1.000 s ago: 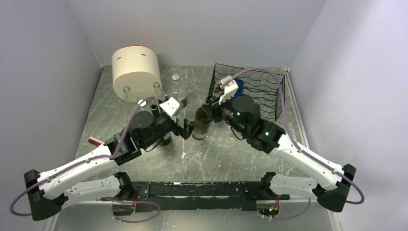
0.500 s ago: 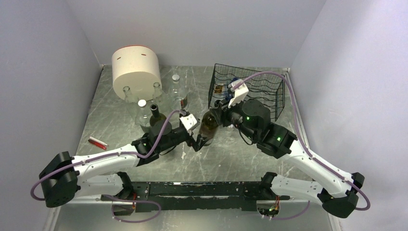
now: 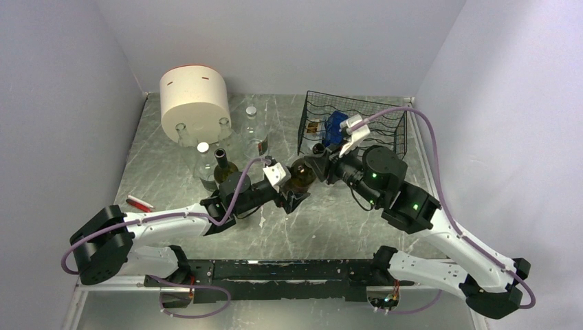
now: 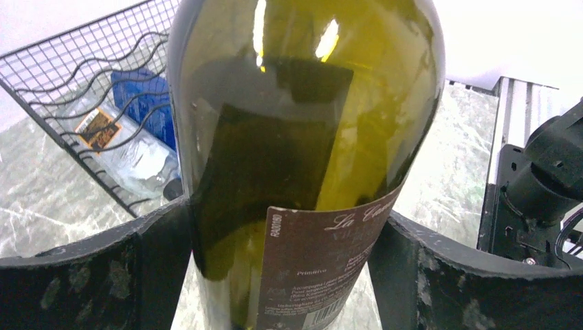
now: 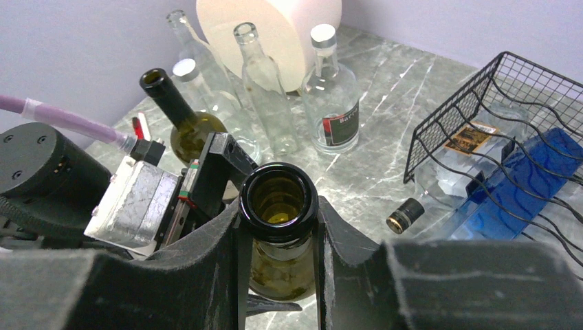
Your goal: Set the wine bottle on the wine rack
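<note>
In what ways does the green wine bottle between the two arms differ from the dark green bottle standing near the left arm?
The held olive-green glass wine bottle leans, its neck clamped in the right gripper's jaws; the dark green glass bottle stands upright, ungripped. The held one looks paler. Both are green glass.

**Ana:** What colours am I getting on the wine bottle (image 4: 302, 117)?

**Ben:** On my feed it's olive-green glass, with a dark brown label (image 4: 323, 268) lettered in white.

**Ana:** And the wine rack (image 3: 385, 127)?

**Ben:** Black wire, wavy lines over a fine grid. The bottle inside (image 3: 335, 126) is blue.

**Ana:** I read the table (image 3: 330, 220) as grey, marbled with pale veins.

**Ben:** Same here. I also see a cream container (image 3: 194, 100) with a trace of red at its top rim, and a lilac cable (image 5: 62, 117).
</note>
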`<move>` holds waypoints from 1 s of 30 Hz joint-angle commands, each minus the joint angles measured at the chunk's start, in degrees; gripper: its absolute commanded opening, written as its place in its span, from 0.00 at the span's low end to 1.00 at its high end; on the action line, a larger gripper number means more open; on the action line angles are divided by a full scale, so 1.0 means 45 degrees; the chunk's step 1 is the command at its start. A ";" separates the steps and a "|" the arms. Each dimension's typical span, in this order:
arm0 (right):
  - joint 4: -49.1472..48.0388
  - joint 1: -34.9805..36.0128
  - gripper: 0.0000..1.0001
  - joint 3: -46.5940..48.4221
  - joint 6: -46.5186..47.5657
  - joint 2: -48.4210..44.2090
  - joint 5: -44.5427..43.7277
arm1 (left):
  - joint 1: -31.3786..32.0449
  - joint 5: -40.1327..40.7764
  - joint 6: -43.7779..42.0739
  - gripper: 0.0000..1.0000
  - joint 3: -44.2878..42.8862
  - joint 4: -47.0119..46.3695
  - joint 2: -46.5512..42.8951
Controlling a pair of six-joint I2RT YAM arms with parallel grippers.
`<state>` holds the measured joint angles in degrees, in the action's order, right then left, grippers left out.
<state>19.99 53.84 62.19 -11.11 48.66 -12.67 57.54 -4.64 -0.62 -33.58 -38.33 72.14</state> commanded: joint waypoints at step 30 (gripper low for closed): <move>0.2076 0.0039 0.69 0.2712 -0.2299 -0.1761 0.1188 | -0.0900 -0.2330 -0.9889 0.07 -0.3215 -0.1256 0.0590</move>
<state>27.59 53.84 72.64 -19.07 41.89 -7.86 53.82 -10.57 -26.94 -43.05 -38.61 74.96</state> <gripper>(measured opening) 0.687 0.814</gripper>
